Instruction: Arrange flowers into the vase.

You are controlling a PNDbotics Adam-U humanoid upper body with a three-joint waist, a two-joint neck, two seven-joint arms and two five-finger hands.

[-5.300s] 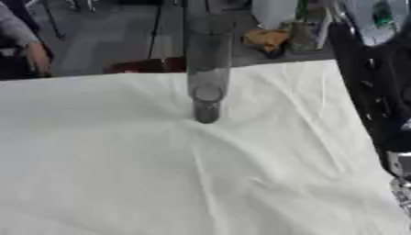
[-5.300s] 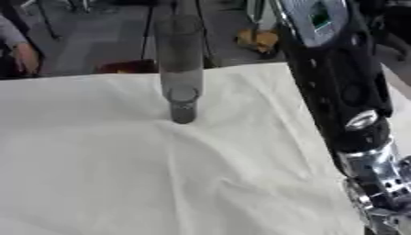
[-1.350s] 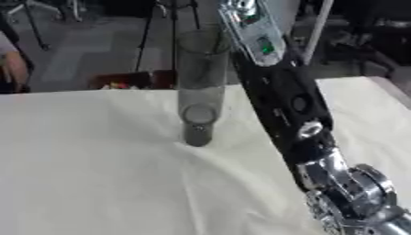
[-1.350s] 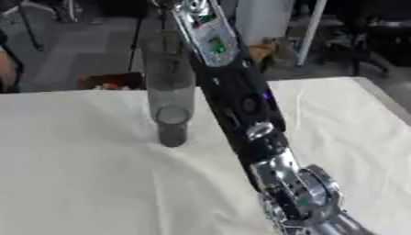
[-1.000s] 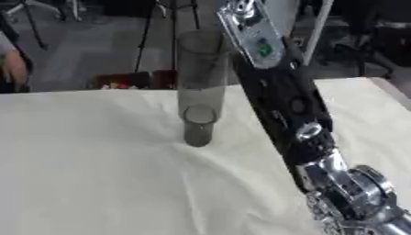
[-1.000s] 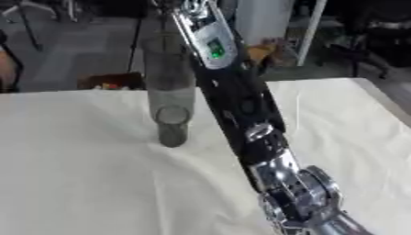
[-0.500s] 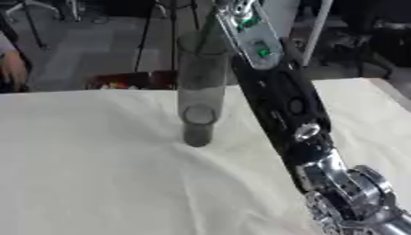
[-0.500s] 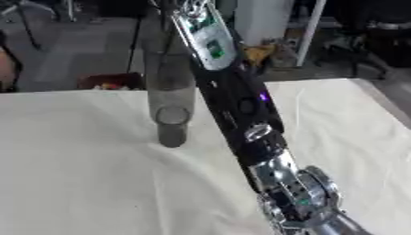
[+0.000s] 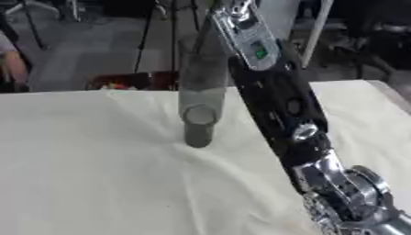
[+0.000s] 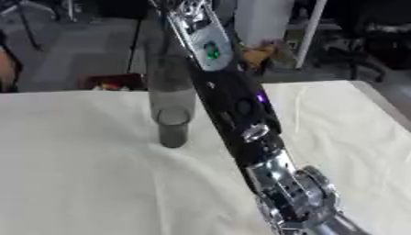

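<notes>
A tall clear glass vase (image 9: 199,96) stands upright on the white cloth (image 9: 88,165), near the table's far edge. My right arm (image 9: 277,101), black with silver joints, rises from the lower right and runs up past the vase's right side, crossing in front of its upper rim. It leaves the picture at the top, so its hand is out of sight. I cannot tell whether the arm touches the vase. A flower's dark green stem shows in the left view, dipping into the vase's mouth. My left hand does not show.
The cloth is creased around the vase's foot. The table's far edge (image 9: 96,91) runs just behind the vase, with floor, tripod legs and a red object (image 9: 120,82) beyond. The table's right edge (image 10: 377,98) lies at the right.
Since 5.3 s ago my right arm has swung from the right edge to beside the vase, and the view has shifted. Over the last second almost nothing has moved.
</notes>
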